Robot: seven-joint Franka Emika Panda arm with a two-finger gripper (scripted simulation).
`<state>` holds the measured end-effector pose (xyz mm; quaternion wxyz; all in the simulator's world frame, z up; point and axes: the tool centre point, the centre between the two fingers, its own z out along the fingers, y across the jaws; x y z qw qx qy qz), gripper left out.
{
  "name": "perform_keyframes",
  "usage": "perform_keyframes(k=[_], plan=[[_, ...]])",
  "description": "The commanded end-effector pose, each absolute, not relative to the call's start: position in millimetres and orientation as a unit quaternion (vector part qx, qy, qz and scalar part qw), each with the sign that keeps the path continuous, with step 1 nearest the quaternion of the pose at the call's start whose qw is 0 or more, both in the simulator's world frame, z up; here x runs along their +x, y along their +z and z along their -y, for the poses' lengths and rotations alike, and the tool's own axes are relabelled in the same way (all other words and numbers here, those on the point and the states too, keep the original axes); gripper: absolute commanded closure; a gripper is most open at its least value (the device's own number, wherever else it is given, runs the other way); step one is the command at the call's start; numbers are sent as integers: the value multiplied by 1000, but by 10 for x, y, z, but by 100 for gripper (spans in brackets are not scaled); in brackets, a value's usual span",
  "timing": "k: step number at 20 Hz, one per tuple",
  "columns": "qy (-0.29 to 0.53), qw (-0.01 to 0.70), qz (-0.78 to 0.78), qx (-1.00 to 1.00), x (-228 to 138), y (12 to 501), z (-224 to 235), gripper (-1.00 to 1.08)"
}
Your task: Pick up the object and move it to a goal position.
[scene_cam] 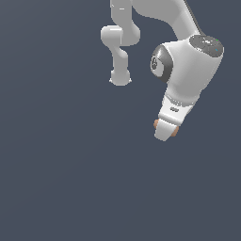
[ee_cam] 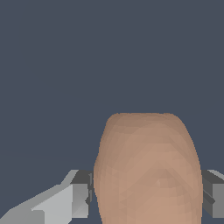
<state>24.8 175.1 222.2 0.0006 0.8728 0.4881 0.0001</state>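
The object [ee_cam: 148, 170], a smooth matte peach egg shape, clamped between the white gripper [scene_cam: 164, 129] fingers [ee_cam: 81, 199].

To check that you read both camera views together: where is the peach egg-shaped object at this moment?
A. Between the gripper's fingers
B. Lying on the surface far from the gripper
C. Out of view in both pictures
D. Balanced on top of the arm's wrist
A: in the wrist view the object fills the gap between the gripper fingers, and it shows at both sides of the fingers in the exterior view.
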Motion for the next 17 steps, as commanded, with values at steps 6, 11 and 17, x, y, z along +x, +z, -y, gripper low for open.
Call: perform_keyframes(k=[6,11,17], plan=[[0,0,-487,873,209,2645,-2194,108],[0,0,-487,873,207,2752,-2312,108],[0,0,-487,873,218,2737,-2298,108]])
